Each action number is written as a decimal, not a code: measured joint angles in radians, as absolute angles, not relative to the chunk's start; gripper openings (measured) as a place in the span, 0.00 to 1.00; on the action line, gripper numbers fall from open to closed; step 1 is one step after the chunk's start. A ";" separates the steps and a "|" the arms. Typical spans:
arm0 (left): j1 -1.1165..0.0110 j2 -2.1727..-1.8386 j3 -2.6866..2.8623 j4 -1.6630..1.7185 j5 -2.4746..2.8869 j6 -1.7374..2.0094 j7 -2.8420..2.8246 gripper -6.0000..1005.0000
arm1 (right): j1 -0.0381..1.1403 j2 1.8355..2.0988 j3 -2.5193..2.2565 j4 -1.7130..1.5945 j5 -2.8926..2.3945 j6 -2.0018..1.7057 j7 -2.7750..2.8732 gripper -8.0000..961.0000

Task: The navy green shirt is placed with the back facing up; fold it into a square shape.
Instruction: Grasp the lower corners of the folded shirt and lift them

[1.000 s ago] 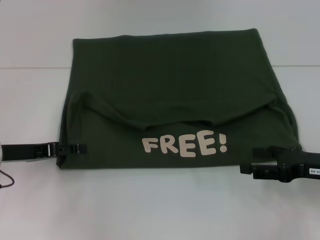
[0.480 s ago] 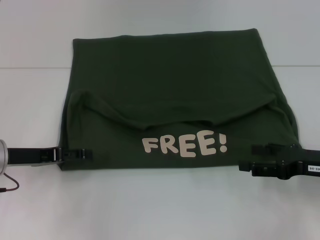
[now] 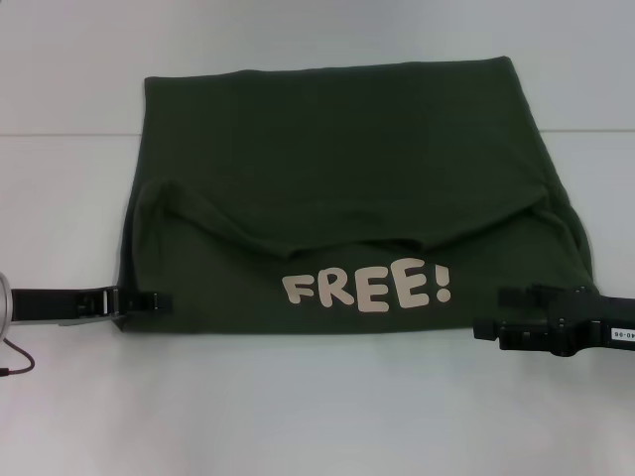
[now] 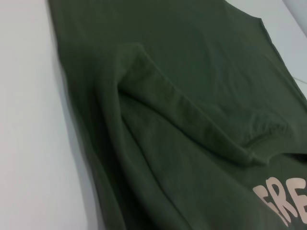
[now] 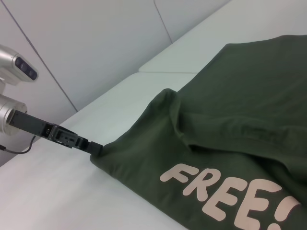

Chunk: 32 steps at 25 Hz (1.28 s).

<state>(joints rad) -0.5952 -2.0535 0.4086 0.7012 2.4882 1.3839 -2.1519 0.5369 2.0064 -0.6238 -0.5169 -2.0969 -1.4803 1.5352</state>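
The navy green shirt (image 3: 337, 169) lies on the white table, its near part folded up over the rest so the cream letters "FREE!" (image 3: 367, 288) face up. My left gripper (image 3: 149, 299) comes in from the left at the shirt's near left corner, and its tip touches that corner in the right wrist view (image 5: 91, 146). My right gripper (image 3: 491, 312) lies open over the near right edge of the shirt, its fingertips clear of the cloth. A raised crease in the shirt (image 4: 192, 72) fills the left wrist view.
The white table (image 3: 317, 416) extends around the shirt, with a seam line (image 3: 60, 134) running across at the far side. A thin cable (image 3: 15, 362) hangs by the left arm near the table's left edge.
The left gripper slid right along the shirt's near left corner, then drew back left a little. The right gripper stayed still. The shirt has stayed in place.
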 joint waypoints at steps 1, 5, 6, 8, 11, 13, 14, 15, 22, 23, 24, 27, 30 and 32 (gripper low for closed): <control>-0.595 -2.053 0.409 0.702 2.488 1.383 -2.152 0.73 | 0.537 2.006 -0.623 -0.517 -2.097 -1.481 1.535 0.95; -0.596 -2.052 0.410 0.702 2.488 1.382 -2.152 0.54 | 0.535 2.006 -0.623 -0.517 -2.097 -1.483 1.535 0.95; -0.597 -2.052 0.410 0.702 2.489 1.382 -2.152 0.49 | 0.535 2.006 -0.623 -0.517 -2.097 -1.483 1.535 0.95; -0.599 -2.051 0.410 0.703 2.495 1.381 -2.152 0.39 | 0.535 2.006 -0.623 -0.517 -2.097 -1.483 1.536 0.95; -0.601 -2.050 0.410 0.703 2.503 1.380 -2.154 0.24 | 0.536 2.006 -0.623 -0.517 -2.097 -1.483 1.537 0.95; -0.603 -2.050 0.410 0.702 2.508 1.379 -2.154 0.17 | 0.536 2.006 -0.622 -0.521 -2.097 -1.483 1.543 0.95; -0.604 -2.050 0.410 0.701 2.511 1.379 -2.154 0.16 | 0.536 2.006 -0.621 -0.529 -2.097 -1.484 1.551 0.95; -0.604 -2.050 0.411 0.701 2.512 1.379 -2.154 0.14 | 0.537 2.006 -0.621 -0.539 -2.096 -1.484 1.564 0.95; -0.610 -2.048 0.411 0.701 2.514 1.383 -2.154 0.02 | 0.537 1.982 -0.633 -0.777 -2.117 -1.490 1.938 0.95; -0.610 -2.048 0.411 0.701 2.514 1.383 -2.154 0.02 | 0.540 1.972 -0.639 -0.818 -2.136 -1.491 2.022 0.95; -0.610 -2.048 0.411 0.701 2.514 1.383 -2.154 0.02 | 0.546 1.961 -0.643 -0.847 -2.160 -1.493 2.091 0.95; -0.611 -2.047 0.408 0.701 2.514 1.384 -2.154 0.02 | 0.596 1.913 -0.653 -0.899 -2.305 -1.505 2.346 0.95; -0.611 -2.046 0.401 0.702 2.511 1.384 -2.154 0.02 | 0.657 1.893 -0.655 -0.901 -2.474 -1.525 2.474 0.95; -0.611 -2.046 0.399 0.703 2.510 1.383 -2.154 0.02 | 0.687 1.899 -0.655 -0.898 -2.564 -1.524 2.502 0.95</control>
